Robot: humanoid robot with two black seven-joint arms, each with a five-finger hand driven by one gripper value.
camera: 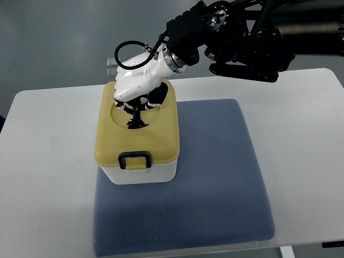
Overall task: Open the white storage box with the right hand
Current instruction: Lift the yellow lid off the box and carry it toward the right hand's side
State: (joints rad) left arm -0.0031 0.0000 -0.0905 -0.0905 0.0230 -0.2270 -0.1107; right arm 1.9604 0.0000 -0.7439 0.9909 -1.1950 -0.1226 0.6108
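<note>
The white storage box point(144, 173) stands on the left part of a blue-grey mat point(215, 177). Its tan lid point(161, 131) sits flat on top, with a dark latch point(134, 159) at the front edge and a round recess point(119, 115) in the middle. My right hand point(135, 110) reaches in from the upper right, its white shell over the back of the lid. Its black fingers point(134, 119) are curled down inside the recess, around the lid's handle, which they mostly hide. No left arm shows.
The mat lies on a white table point(48, 161) whose edges show at left, right and back. Behind the box a small clear plastic piece point(110, 67) sticks out. My dark right forearm point(247, 45) hangs over the table's back edge.
</note>
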